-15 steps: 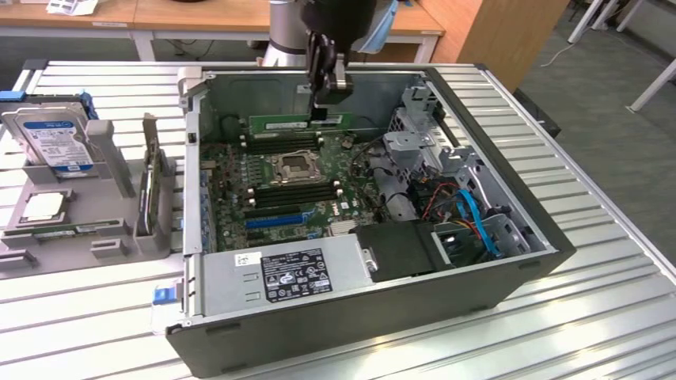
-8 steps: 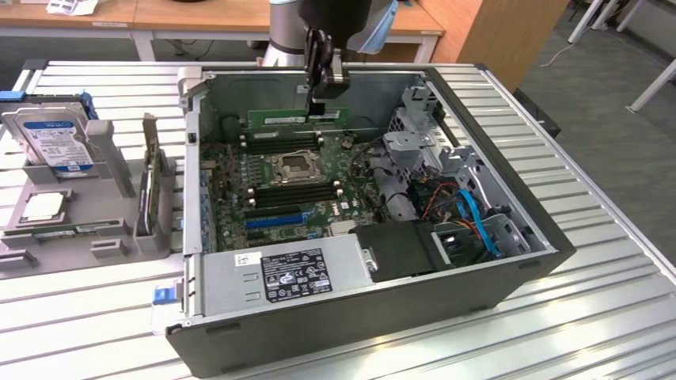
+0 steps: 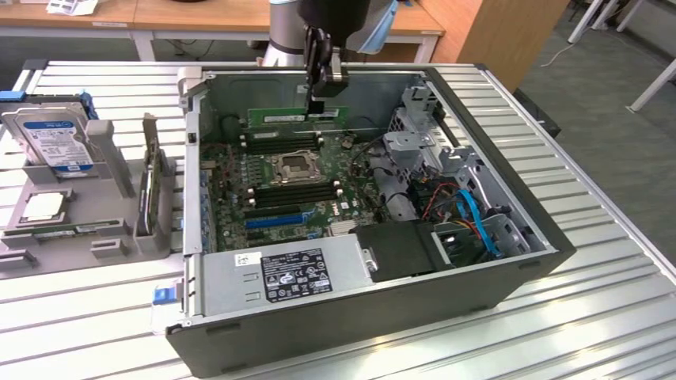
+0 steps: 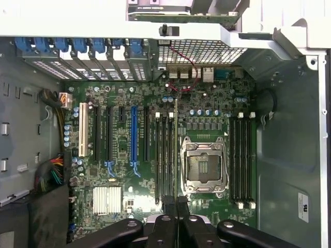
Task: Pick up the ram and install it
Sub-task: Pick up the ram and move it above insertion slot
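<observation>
While the jaws pinch the ram (image 3: 296,116), it hangs over the memory slots (image 4: 164,155) beside the CPU socket (image 4: 203,165), inside the open computer case (image 3: 317,332). Pick-up looks done and installing is in hand; seating calls for squaring its edge to one slot.

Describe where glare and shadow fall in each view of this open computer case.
Exterior view: the ribbed table glares white towards the near edge, the ram is evenly lit, and the bay around the blue cable is dimmer. Wrist view: the case rim is washed out bright, the motherboard is evenly lit, and the corner by the power cables is dark.
</observation>
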Robot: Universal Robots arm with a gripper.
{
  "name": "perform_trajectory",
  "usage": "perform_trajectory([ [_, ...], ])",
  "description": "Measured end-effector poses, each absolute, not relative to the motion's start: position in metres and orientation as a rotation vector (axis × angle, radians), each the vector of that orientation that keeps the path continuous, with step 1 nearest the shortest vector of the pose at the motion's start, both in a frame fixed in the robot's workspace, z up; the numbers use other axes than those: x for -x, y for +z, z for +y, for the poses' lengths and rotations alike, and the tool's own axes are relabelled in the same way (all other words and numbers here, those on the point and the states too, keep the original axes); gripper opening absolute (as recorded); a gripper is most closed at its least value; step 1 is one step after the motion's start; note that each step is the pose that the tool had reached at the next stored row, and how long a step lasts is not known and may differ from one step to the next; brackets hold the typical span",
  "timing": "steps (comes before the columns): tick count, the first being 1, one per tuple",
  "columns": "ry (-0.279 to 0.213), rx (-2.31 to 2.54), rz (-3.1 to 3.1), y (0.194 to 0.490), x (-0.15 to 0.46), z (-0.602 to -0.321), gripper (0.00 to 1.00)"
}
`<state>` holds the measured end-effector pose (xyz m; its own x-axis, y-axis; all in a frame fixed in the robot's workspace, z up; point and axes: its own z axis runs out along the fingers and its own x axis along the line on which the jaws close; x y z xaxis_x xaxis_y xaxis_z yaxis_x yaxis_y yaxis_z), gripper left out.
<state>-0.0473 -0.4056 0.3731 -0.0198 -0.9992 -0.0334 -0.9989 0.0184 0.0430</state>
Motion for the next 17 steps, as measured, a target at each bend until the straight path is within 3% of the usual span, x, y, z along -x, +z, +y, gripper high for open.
perform_trajectory([
  [17,-0.085,-2.195,-2.237,0.355,0.047,-0.406,0.12],
])
